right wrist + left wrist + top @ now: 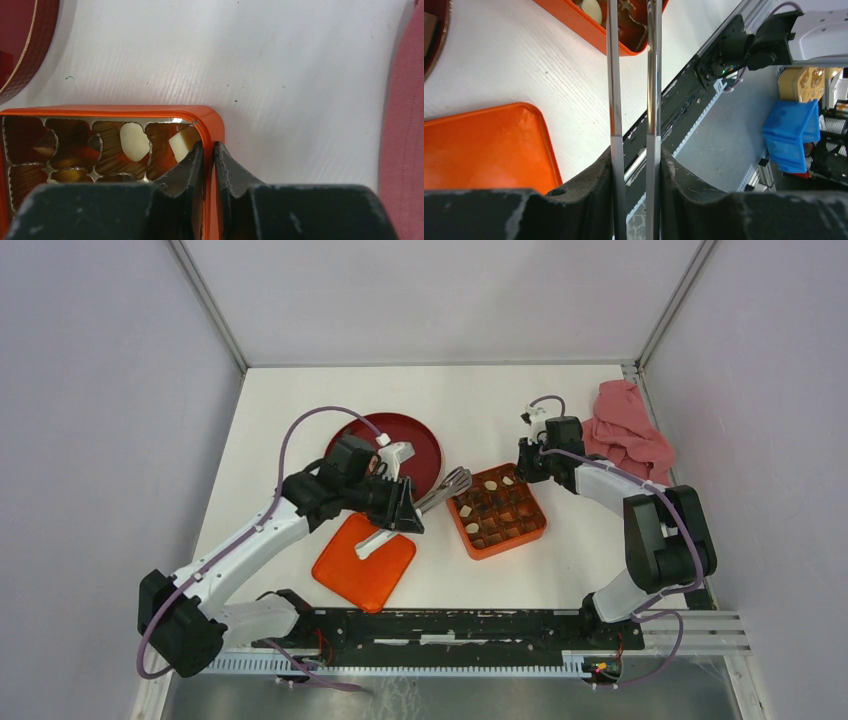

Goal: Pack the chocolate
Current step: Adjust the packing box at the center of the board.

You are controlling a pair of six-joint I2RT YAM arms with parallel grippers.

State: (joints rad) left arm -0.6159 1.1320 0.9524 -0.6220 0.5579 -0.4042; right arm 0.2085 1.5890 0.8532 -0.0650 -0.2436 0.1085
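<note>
One lid [350, 575], one plate [420, 435], one pair of tongs [447, 487], one box [503, 545], one cloth [625, 425]. Chocolate [491, 484] sits in the box's cells, four cream pieces among brown. The left gripper [405, 505], stretched rightward, pinches the tongs. The right gripper [209, 150], angled down, straddles the box's corner wall; I cannot tell whether it grips.

Box [497, 512] is bright orange, with a shiny gold ribbed liner [107, 137] in the cells. Chocolates [135, 141] in there are a mix: cream-white, tan and dark brown. Lid [363, 562] is the same orange, totally plain. Plate [415, 435] is deep red, cloth [627, 430] more of a dusty pink-red. Table [450, 400] is white, tongs [445, 490] silver. Arms [260, 535] are white with black joints, cables [330, 409] purple. Also a bright blue bin [791, 132].
</note>
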